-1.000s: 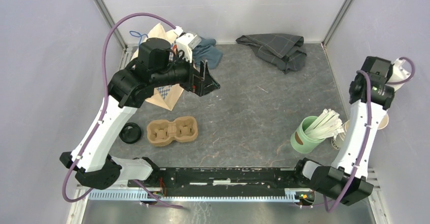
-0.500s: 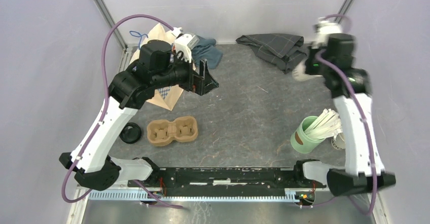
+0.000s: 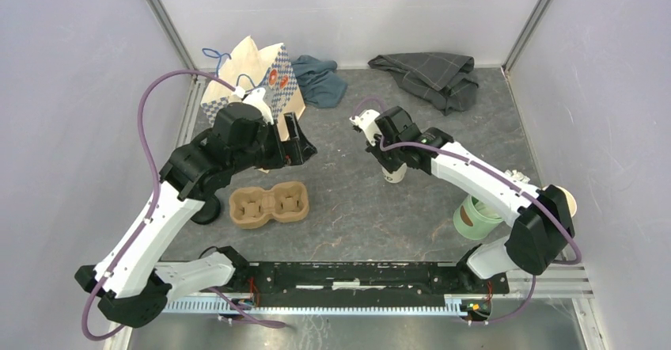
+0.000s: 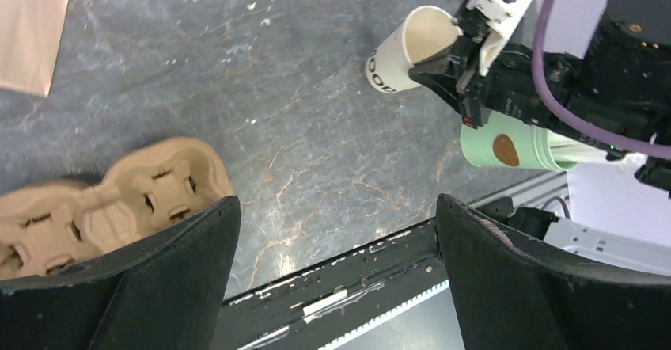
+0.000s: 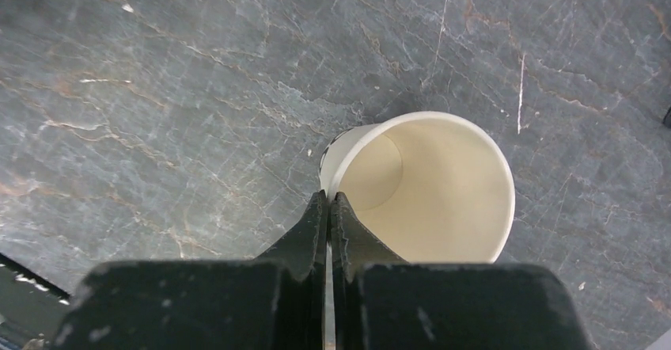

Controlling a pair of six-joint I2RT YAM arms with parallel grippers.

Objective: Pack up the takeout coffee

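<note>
We see soft, even light from overhead in all three views, bright enough that the grey table (image 3: 364,207) shows its pale veins without glare. The arms cast only faint, diffuse shadows on it. In the wrist views the near fingers of the left gripper (image 4: 336,203) and right gripper (image 5: 328,199) look slightly soft, while the paper cup (image 5: 431,192) is sharp, with a weak shadow beside it.
</note>
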